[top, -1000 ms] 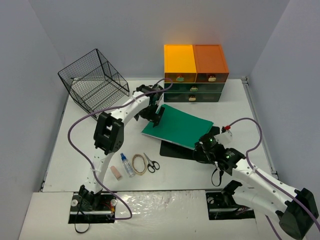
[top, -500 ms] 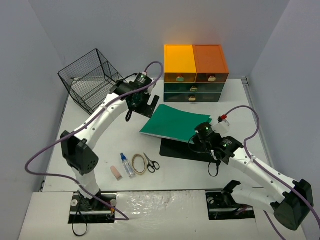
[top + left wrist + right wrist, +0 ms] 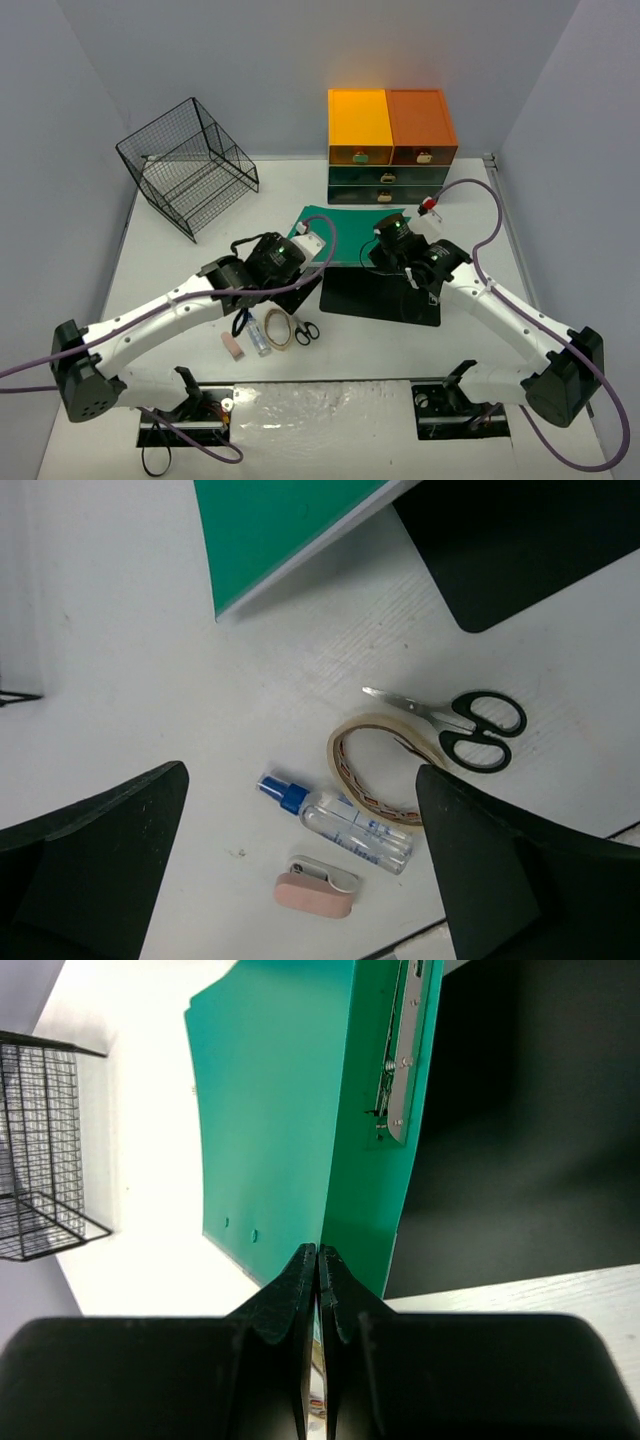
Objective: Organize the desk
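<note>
Top cam: high, from near edge, sees whole table (image 3: 150,262). Both wrist cams look down, close; all share green folder (image 3: 345,232).

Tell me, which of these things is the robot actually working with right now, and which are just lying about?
In hand: desk being tidied; green folder, pinched by the right end effector.

Lying about, not held: scissors, tape roll, spray bottle, pink stapler, black mat, wire basket, drawer unit.

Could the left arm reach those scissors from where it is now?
Probably yes. Its open pincer hangs over the desk near the scissors, and nothing covers them; the tape roll lies close beside.
</note>
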Motion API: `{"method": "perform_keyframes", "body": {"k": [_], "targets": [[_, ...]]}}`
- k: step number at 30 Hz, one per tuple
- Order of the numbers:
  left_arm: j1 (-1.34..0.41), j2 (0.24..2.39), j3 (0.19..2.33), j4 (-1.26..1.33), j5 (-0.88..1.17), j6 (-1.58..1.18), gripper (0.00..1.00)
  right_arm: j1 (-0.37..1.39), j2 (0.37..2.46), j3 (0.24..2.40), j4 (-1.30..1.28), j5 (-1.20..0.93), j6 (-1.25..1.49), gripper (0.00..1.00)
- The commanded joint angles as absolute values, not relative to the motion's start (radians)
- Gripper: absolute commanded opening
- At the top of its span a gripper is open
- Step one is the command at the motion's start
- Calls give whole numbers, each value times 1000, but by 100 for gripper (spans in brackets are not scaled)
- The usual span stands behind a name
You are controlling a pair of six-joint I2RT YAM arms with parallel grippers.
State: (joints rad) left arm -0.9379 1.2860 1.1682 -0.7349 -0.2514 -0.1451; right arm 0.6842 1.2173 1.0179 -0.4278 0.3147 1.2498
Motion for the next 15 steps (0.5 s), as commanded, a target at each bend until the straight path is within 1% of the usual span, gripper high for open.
{"method": "perform_keyframes", "body": {"k": [1,6,12,15], "targets": [[-1002,1156,1139,-532,-407,-75,97,683,1268,1141,-459,283,1224,0],[-1033,1145,1078,-396,-454,14,97,671,1318,1223,-504,239,1227,0],[-1070,1203,1023,-252,-465,114,97,653,1354,1319,-561,196,1225,0],[-1107,1239,1001,-180,-516,169,97,647,1372,1353,-578,171,1225,0]]}}
